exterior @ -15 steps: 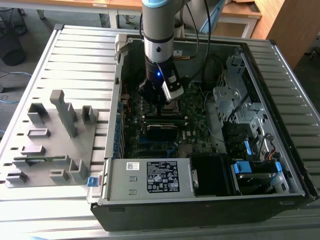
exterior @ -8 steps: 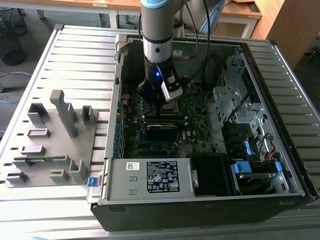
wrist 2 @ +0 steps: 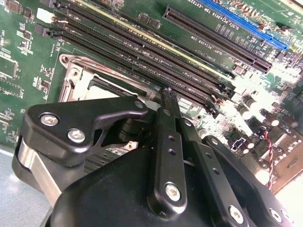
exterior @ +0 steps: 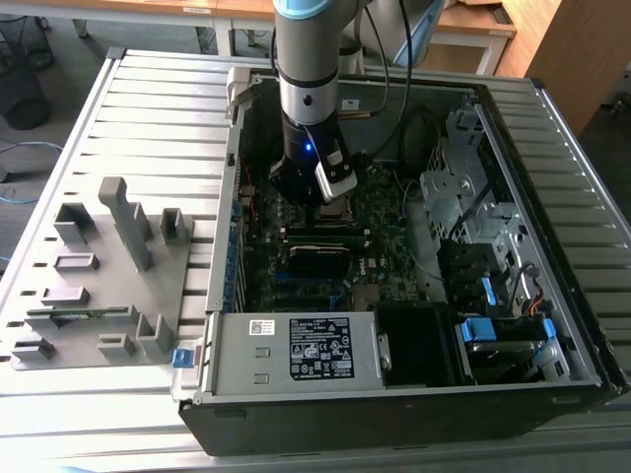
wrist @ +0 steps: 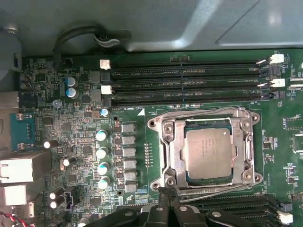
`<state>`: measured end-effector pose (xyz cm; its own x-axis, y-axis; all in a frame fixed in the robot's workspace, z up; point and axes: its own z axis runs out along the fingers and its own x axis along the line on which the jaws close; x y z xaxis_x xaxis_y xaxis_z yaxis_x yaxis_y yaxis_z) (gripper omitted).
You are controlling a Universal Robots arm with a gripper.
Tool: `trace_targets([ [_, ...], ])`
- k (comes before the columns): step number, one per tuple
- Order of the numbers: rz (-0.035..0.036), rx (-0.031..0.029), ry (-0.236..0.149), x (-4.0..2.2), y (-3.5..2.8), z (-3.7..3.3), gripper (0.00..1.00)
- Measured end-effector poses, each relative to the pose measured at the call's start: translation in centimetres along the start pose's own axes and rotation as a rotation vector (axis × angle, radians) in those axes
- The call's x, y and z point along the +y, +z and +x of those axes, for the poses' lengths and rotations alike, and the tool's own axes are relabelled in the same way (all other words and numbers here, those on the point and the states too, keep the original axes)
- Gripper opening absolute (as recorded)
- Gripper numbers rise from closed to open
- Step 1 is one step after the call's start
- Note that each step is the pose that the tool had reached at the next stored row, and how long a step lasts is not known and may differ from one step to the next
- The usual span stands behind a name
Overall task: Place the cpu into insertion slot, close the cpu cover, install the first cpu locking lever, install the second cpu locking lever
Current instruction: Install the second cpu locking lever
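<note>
A: The end effector (wrist: pixel 168 201) has its thin fingers pinched together, holding nothing. It sits low, right at the edge of the insertion slot (wrist: pixel 204 152).

B: Where is the cpu (wrist: pixel 208 153)?

A: Already lying flat in the slot, with the cpu cover (wrist: pixel 173 151) down around it. The locking levers run along the slot's sides, 1 just beside the fingertips.

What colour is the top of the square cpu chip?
Dull silver-grey square cpu chip, clearest in the first wrist view.
</note>
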<state>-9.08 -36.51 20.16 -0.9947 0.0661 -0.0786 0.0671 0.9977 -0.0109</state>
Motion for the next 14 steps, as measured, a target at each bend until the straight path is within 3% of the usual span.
trace_targets([
  [5,0.0002,0.0001,0.0,-0.01,-0.1,0.01,0.1],
  [11,0.0,0.0,0.0,-0.02,-1.03,-0.07,0.1],
  [14,-0.0001,0.0,0.0,-0.11,-1.04,-0.08,0.1],
])
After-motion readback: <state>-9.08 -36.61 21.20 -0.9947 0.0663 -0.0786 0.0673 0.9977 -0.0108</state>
